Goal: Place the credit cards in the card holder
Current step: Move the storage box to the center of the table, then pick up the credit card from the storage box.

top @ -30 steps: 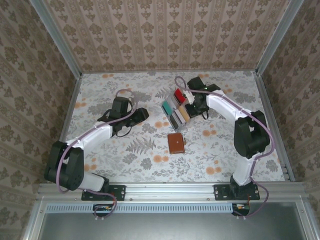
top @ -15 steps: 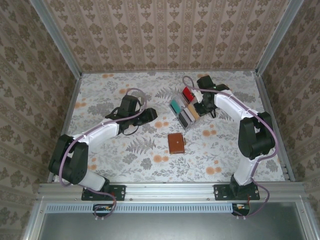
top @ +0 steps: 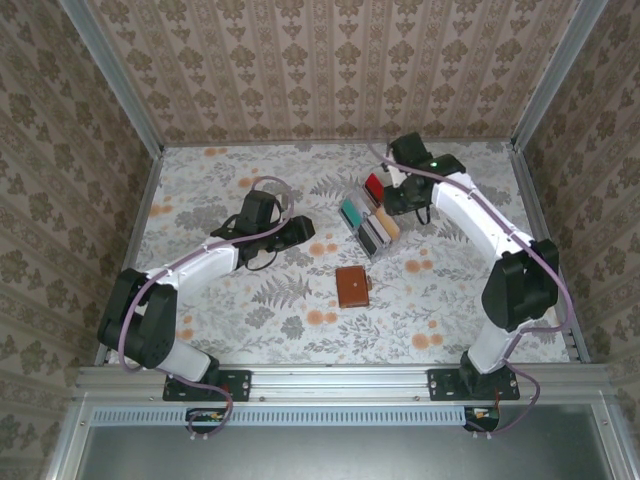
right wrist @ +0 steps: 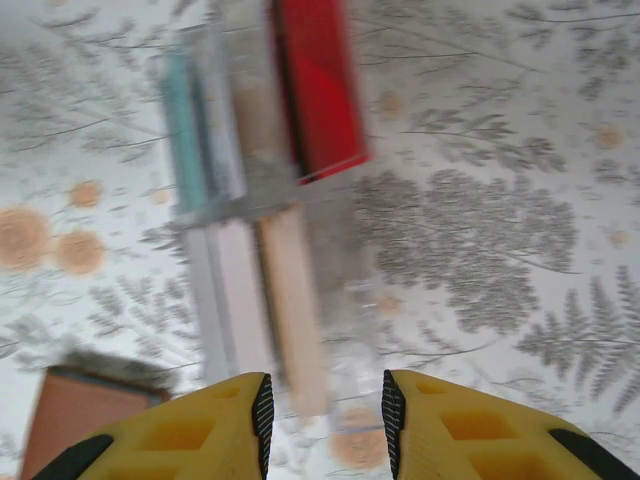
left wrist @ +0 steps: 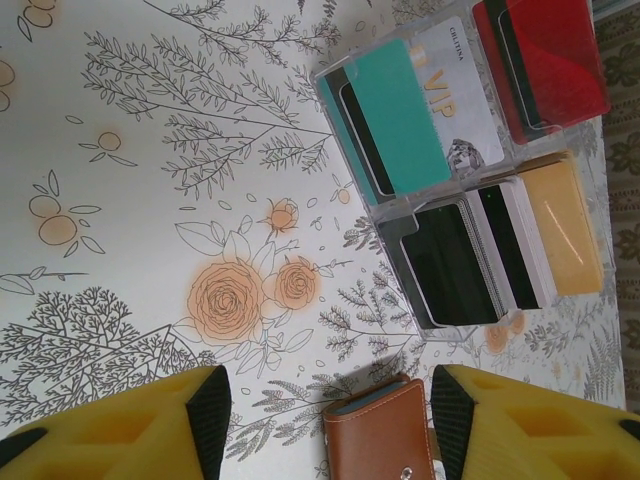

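Jaws spread, empty: left gripper [left wrist: 330, 405] faces card holder [left wrist: 382, 442], likely to steady it; right gripper [right wrist: 323, 410] hovers over credit cards [left wrist: 400, 120], 12 o'clock of holder.

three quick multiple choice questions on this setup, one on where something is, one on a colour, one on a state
1. In the overhead view, where does the wallet lie relative to the clear card rack?
A. nearer the front of the table
B. behind it, by the far wall
C. inside it

2. Which colour of card stands in the rack next to the white one?
A. purple
B. pink
C. red

3. How is the wallet lying?
A. spread open flat
B. folded shut
C. propped on its edge

Answers:
1. A: the overhead view shows the wallet on the near side of the rack, apart from it.
2. C: the left wrist view shows a red card in the end slot beside the white card.
3. B: it lies flat as one closed brown square, with its clasp on top.
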### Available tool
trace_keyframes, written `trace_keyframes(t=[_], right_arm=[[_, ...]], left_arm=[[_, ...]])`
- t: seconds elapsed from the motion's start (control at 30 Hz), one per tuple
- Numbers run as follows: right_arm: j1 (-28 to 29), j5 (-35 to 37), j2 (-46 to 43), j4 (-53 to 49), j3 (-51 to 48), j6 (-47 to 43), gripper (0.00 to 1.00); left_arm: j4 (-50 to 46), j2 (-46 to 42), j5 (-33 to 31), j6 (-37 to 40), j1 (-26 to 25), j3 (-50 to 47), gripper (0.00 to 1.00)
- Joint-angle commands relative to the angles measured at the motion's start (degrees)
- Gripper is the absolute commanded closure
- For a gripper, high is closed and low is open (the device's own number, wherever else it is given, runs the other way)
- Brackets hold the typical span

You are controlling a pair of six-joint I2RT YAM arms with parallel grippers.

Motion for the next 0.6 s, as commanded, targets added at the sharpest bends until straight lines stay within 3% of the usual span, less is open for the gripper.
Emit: trace_keyframes(t=[0.0, 0.23, 0.57], right_arm=[[5.6, 1.3, 1.0, -0.4, -2.6, 5.2, 0.64], [13.0, 12.9, 8.2, -0.8, -1.9, 6.6, 0.67], [15.6, 22.4, 14.4, -1.4, 0.2, 6.1, 0.67]], left_arm=[[1.0, 0.5, -1.3, 0.9, -0.3, 1.9, 0.4], [1.3, -0.7, -3.1, -0.4, 0.2, 0.0, 0.39], [2.3, -2.2, -3.2, -1.0, 1.4, -2.4, 0.39]])
